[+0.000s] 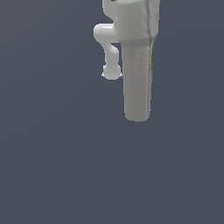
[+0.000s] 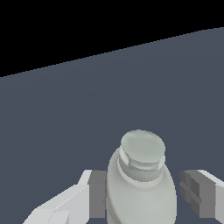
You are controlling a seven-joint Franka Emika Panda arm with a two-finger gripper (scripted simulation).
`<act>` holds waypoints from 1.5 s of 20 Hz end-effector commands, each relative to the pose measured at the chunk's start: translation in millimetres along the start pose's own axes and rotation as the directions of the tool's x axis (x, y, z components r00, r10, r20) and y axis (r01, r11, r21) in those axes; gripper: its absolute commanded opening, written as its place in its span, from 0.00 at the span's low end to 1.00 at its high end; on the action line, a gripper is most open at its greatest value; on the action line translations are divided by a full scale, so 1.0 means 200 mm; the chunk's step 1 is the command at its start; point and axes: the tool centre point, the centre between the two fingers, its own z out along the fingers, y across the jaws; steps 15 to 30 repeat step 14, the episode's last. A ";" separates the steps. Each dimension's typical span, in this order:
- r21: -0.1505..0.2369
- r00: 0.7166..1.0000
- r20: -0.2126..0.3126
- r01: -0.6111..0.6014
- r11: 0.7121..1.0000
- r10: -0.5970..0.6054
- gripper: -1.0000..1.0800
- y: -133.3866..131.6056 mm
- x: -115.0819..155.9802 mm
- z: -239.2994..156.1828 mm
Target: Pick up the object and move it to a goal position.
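- Exterior view, bottle (image 1: 138, 83): a slim pale grey-white body is hanging upright near the top of the frame, its rounded end pointing down, with a thin green strip showing along the edge toward the exterior view's right; nothing is showing beneath it, so it is reading as lifted clear of the floor (image 1: 65, 175)
- Exterior view, gripper (image 1: 133, 19): a pale blocky part is covering the upper end of the bottle, while curved white arm parts are showing just beside it on the exterior view's left; the fingertips are not distinguishable here
- Exterior view, goal: no marker is appearing anywhere, so how far along the carry is cannot be told
- Wrist view, bottle (image 2: 142, 188): the capped neck is facing the camera and the wider shoulder is sitting between the two fingers (image 2: 97, 194)
- Wrist view, grip: one finger is pressing against the shoulder, while a narrow gap seems to be showing at the other pad, so whether the jaws are clamping fully cannot be told
- Step in hand, judged: carrying the bottle; doing it well is meaning steady, unhurried travel, the body kept vertical, no sudden turns that could swing the long lower end loose
- Containers: the bottle is the only one; its cap is on and its contents are not visible
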 end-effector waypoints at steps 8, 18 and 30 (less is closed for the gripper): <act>0.005 1.000 -0.016 -0.002 1.000 0.002 0.00 -0.02 0.18 0.02; 0.004 1.000 -0.017 -0.003 1.000 0.003 0.00 -0.02 0.20 0.03; 0.004 1.000 -0.017 -0.003 1.000 0.003 0.00 -0.02 0.20 0.03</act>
